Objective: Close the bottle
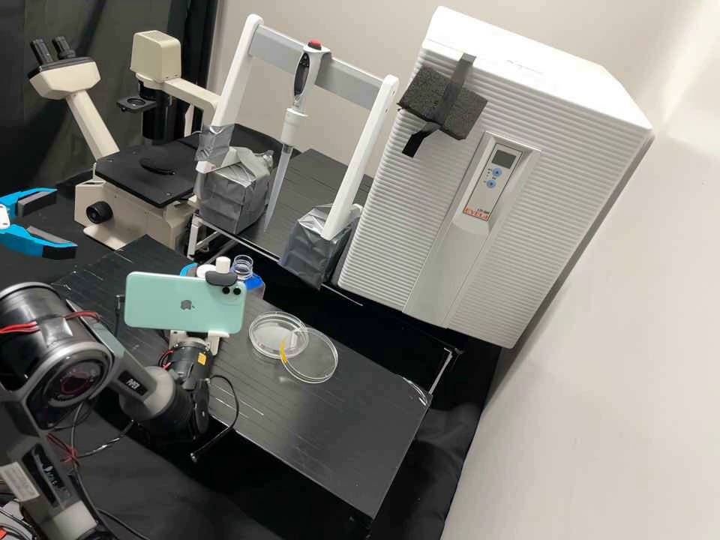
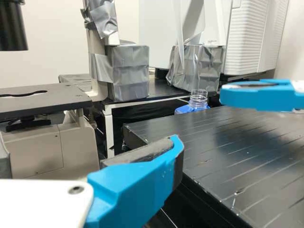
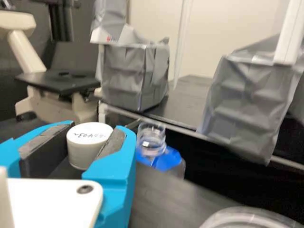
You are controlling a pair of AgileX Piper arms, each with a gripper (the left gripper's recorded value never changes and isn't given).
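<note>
1 cap [image 3: 90,134] clamped in my right gripper [image 3: 83,147] may topple the unheld bottle [image 3: 152,141] if seated off-centre; my left gripper [image 1: 43,223] gapes.

Handwritten scrawl on white cap [image 3: 89,142] (not legible), red label [image 1: 475,213] on white cabinet [image 1: 525,135]

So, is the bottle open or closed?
Open. The bottle has a bare mouth; the right hand holds the white cap beside it.

black bench [image 1: 352,420] | on top: clear round dish [image 1: 268,330] | second dish [image 1: 316,364] overlapping it
</note>
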